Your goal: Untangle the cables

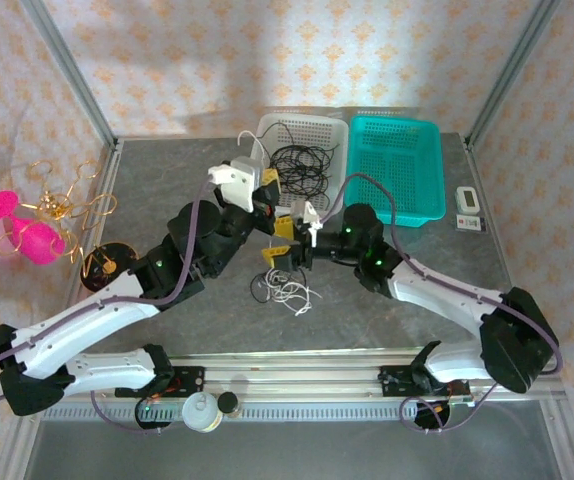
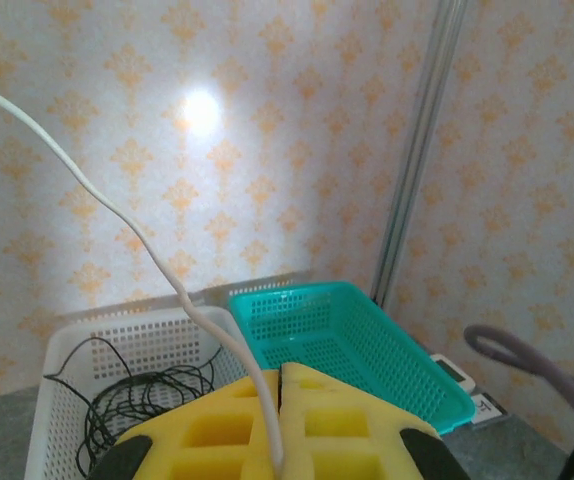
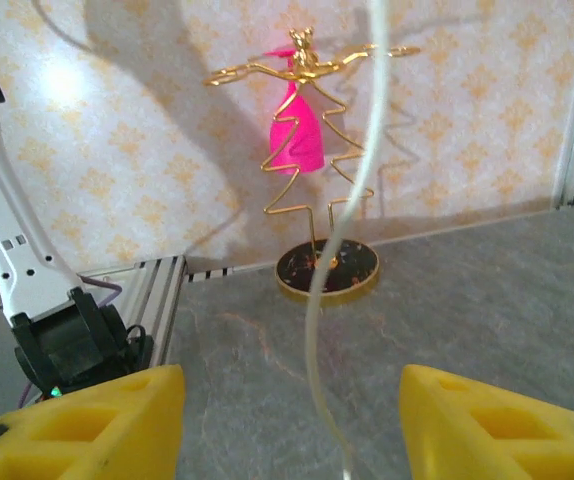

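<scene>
**Limp, light cords: one white strand pinched, the knot loose on the table**

Nearest you, the small black-and-white tangle (image 1: 285, 290) lies on the table (image 1: 447, 290). It looks featherlight and floppy, so expect it to drag rather than resist. Above it, your right gripper (image 3: 289, 382) has its fingers spread, with a white cord (image 3: 352, 200) hanging in the gap. Beyond, your left gripper (image 2: 277, 385) pinches a thin white strand, probably the same one. It looks smooth and may slip, so take hold close to the knot. Farthest, black cables (image 1: 302, 165) sit coiled in the white basket (image 1: 307, 117).

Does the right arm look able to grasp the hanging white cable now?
Probably yes: the right gripper is open, and the white cable hangs in line with its gap, nothing in between.
</scene>
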